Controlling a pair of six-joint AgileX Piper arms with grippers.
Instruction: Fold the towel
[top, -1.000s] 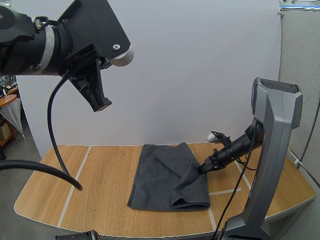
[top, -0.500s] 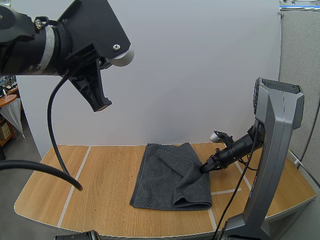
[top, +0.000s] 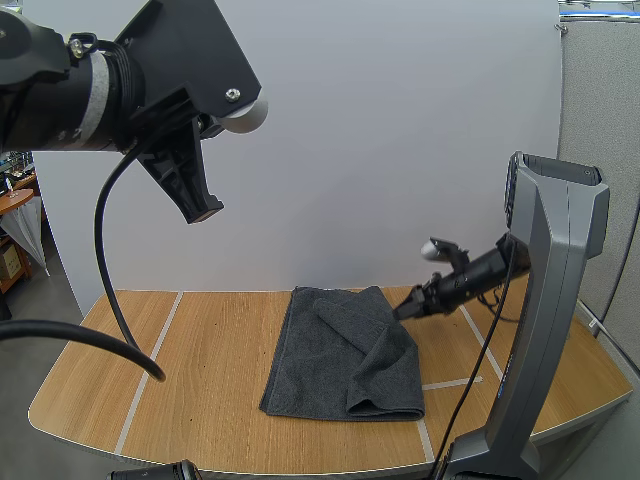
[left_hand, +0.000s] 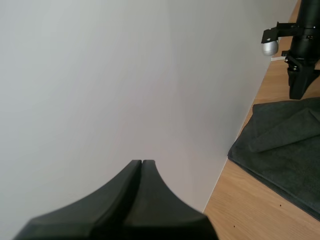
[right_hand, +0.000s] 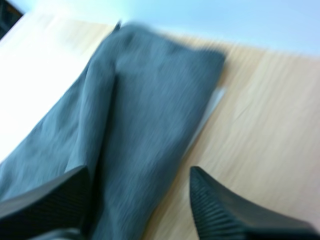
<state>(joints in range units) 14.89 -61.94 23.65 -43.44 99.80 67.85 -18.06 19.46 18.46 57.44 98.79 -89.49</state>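
One dark grey towel (top: 340, 360) lay partly folded on my desk (top: 200, 340); my right fingers (right_hand: 215, 210) stood apart over its edge, holding nothing; left fingers (left_hand: 125, 200) pressed together, empty.

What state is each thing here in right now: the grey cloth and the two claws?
towel: lying flat on the table, partly folded, right side flopped over itself, not held.
left gripper: shut on nothing, raised high above the table.
right gripper: open, empty, hovering by the towel's right edge.
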